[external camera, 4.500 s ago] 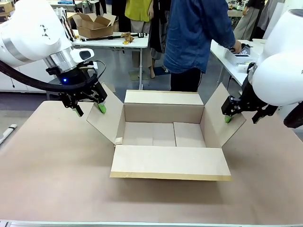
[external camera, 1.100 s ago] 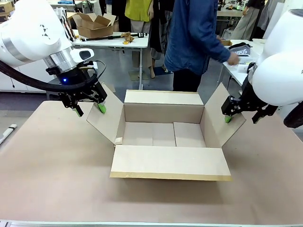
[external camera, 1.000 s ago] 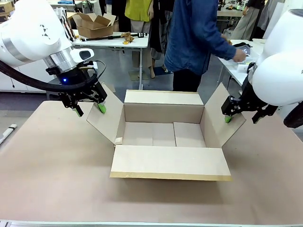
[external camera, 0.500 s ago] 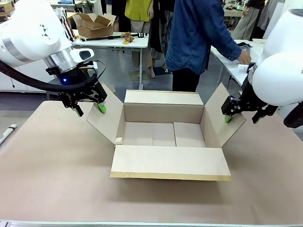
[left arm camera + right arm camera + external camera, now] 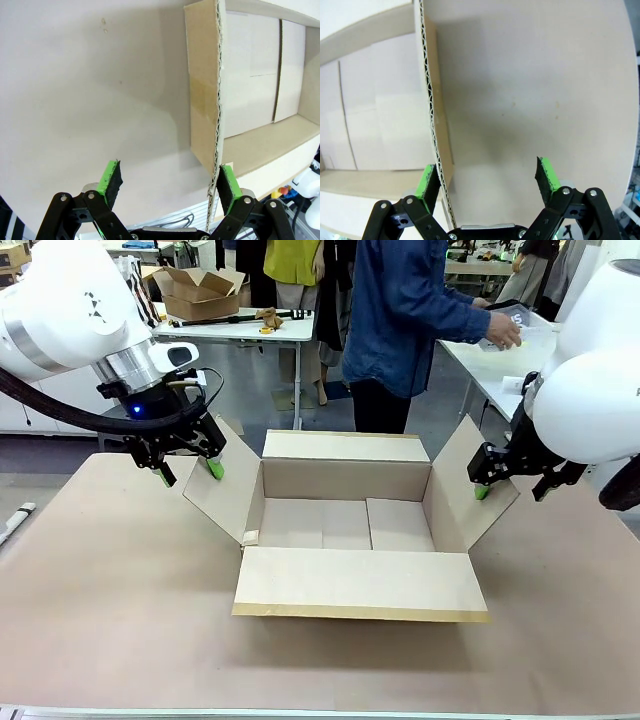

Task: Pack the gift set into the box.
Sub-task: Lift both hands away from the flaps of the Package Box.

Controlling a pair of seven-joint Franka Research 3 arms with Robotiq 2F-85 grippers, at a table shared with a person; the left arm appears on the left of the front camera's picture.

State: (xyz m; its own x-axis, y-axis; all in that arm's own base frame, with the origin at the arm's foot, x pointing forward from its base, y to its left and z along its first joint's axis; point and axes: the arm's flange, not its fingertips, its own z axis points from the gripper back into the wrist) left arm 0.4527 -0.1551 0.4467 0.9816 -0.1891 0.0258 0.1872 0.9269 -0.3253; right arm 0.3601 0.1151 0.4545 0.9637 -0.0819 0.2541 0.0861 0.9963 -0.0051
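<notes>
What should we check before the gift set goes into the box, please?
1. Box open, floor bare: ok.
2. Left flap leaning outward, against one pad of the open left gripper: ok.
3. Right flap leaning outward, against one pad of the open right gripper: ok.
4. Near flap folded down flat, out of the way: ok.
5. Gift set above the box: not ok; it is over at the side table, by the person's hand.
6. Gift set complete: cannot tell, too blurred.
</notes>
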